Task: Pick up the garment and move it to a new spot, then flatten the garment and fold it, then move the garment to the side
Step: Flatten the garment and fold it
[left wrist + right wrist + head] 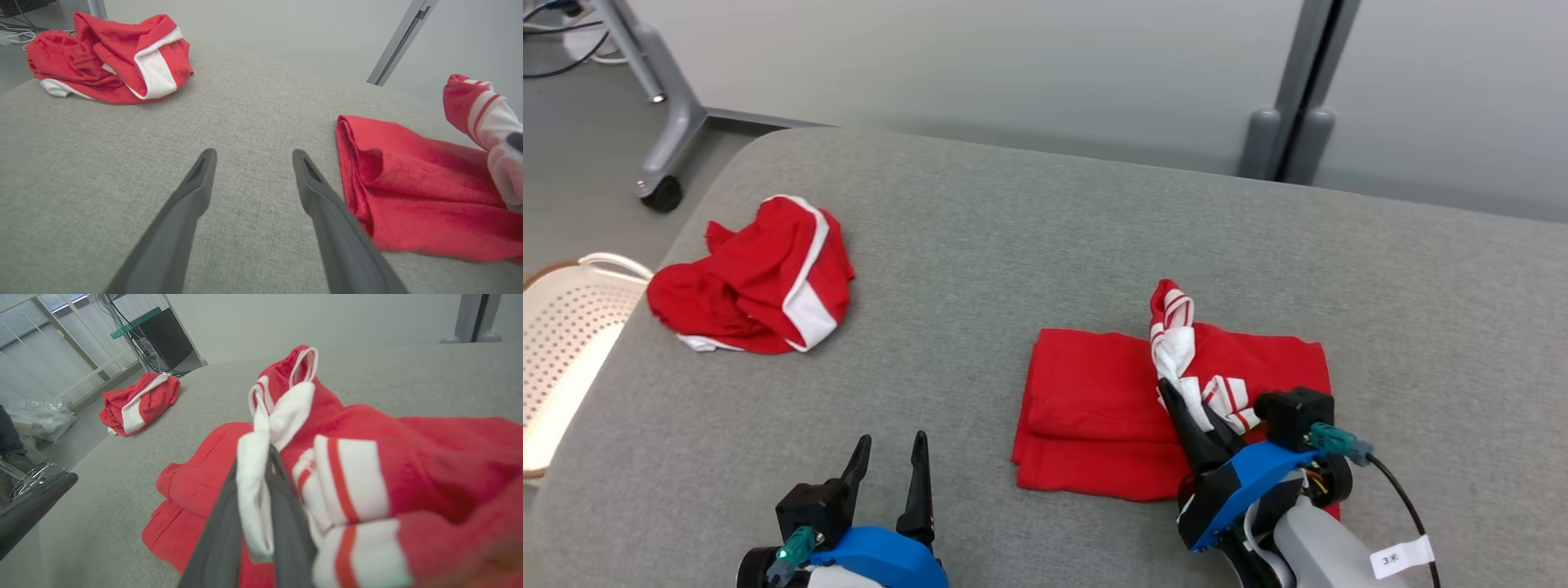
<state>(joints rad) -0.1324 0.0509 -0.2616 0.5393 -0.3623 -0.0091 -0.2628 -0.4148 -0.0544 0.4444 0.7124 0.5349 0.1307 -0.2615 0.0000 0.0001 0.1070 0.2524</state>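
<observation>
Red garment point(1094, 392) sits half-folded on table point(1013, 204), right gripper point(1180, 400) pinching its striped trim point(1174, 347), left gripper point(892, 441) open; fold, side-move remain.

Blue wrist housings point(882, 559) carry dark tapered jaws and teal plugs point(1335, 442).

1. The garment point(1094, 400), in the lower middle of the head view, is plain red; its trim is white with thin red stripes.
2. The second garment point(752, 286), at the left, is red with a broad white band.
3. The padded surface point(1029, 212) is grey.
4. The basket point(564, 318) at the left edge is white, dotted with holes.
5. The left gripper point(892, 447) and the right gripper point(1186, 404) have black fingers and blue bodies.
</observation>
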